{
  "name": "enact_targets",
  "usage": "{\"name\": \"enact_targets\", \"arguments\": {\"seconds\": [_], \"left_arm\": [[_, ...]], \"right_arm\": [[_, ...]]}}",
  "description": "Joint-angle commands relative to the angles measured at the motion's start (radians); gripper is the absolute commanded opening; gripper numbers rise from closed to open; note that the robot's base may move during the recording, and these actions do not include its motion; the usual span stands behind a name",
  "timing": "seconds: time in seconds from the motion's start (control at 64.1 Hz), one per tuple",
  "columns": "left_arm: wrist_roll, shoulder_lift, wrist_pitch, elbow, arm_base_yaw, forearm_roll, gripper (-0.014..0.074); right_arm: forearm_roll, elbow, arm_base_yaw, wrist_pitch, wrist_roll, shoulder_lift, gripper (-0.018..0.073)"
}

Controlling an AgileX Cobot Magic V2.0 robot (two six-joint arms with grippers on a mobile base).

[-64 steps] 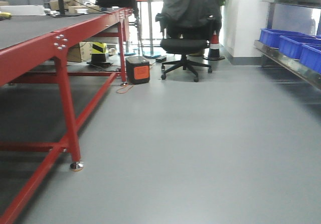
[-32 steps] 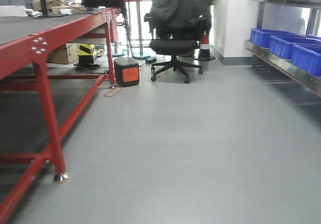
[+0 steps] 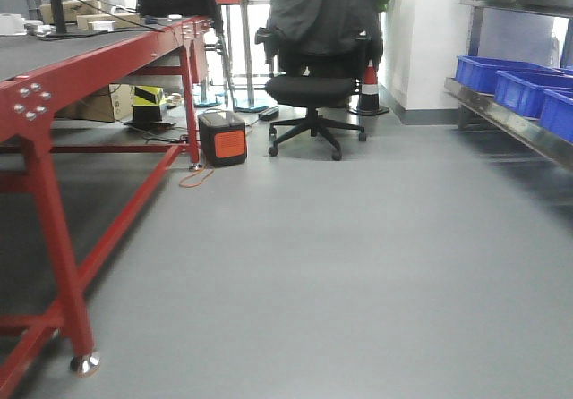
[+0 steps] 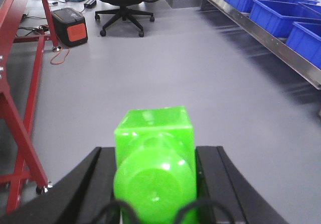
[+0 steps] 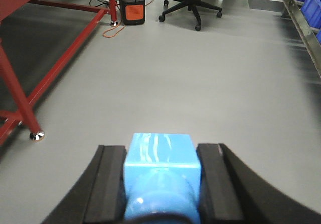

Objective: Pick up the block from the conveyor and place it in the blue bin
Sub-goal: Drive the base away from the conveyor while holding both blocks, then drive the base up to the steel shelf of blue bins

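Leftward across the front view, the conveyor [image 3: 107, 57] has shifted as the base advances. Right gripper [image 5: 161, 166] clamps the block [image 5: 159, 151] for transport toward the blue bins [image 3: 488, 72]; left gripper [image 4: 154, 166] clamps a green block [image 4: 153, 128].

Black office chair [image 3: 312, 90] on the grey floor, with a dark jacket [image 3: 320, 10] draped over its back. Left of the chair, a black-and-orange box [image 3: 222, 138] and an orange cable [image 3: 193, 180]. Just behind the chair's right side, a striped traffic cone [image 3: 369, 86].
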Motion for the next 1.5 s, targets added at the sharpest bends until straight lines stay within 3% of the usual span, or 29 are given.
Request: {"name": "enact_targets", "arguments": {"seconds": [0.0, 1.481], "left_arm": [[-0.012, -0.006, -0.019, -0.001, -0.007, -0.007, -0.0111], [-0.012, -0.006, -0.019, -0.001, -0.007, -0.007, -0.0111]], "right_arm": [[-0.013, -0.01, -0.002, -0.019, -0.004, -0.003, -0.0155], [-0.013, -0.01, -0.002, -0.019, -0.004, -0.003, -0.0155]]}}
